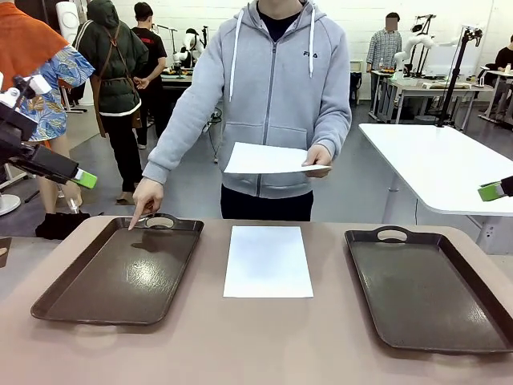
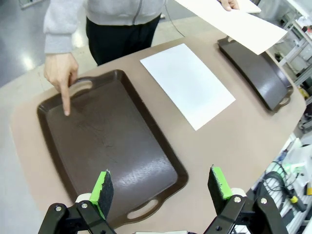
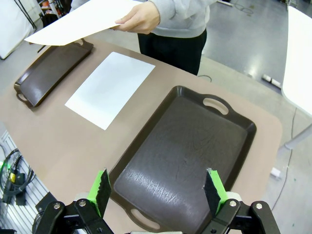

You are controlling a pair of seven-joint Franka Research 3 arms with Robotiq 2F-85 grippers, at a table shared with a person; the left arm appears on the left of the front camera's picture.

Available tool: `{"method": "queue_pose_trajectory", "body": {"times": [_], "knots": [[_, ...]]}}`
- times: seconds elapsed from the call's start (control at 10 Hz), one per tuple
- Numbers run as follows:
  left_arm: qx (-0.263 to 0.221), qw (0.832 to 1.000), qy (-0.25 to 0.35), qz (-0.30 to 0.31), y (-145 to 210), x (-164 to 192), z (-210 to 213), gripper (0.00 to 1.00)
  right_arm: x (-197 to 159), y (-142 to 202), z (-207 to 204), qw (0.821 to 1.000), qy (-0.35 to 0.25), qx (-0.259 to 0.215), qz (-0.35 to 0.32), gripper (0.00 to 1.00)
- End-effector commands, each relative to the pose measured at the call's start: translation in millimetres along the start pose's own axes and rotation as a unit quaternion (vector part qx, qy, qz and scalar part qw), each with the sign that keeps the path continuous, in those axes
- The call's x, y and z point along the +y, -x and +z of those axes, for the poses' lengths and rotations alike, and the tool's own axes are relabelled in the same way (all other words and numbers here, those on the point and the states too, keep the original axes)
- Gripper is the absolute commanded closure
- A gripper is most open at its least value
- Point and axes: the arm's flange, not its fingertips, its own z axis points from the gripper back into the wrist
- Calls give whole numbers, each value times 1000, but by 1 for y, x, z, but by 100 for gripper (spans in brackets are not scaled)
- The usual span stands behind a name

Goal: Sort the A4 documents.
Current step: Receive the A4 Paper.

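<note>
One white A4 document lies flat on the table between two dark brown trays; it also shows as the sheet and the sheet in the wrist views. The person holds more white sheets in one hand above the table's far edge. Their other hand points a finger down at the left tray near its far handle. My left gripper hangs open above that tray's near end. My right gripper hangs open over the right tray. Neither holds anything.
Both trays hold nothing. The right tray reaches the table's right side. In the front view my left gripper's green pad sits at the far left, my right one's pad at the far right. A white table stands behind.
</note>
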Motion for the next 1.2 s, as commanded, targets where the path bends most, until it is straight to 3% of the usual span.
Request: {"method": "queue_pose_trajectory", "body": {"times": [0.0,0.3,0.6,1.1], "knots": [[8,997,46,55,-36,10,-11,0,1,0,-2,1000,-6,-1,1,0],[7,987,94,127,-74,27,-35,0,1,0,-2,1000,-6,-1,1,0],[11,961,164,223,-117,57,-92,0,1,0,-2,1000,-6,-1,1,0],[-3,922,263,283,-160,66,-172,0,1,0,-2,1000,-6,-1,1,0]]}}
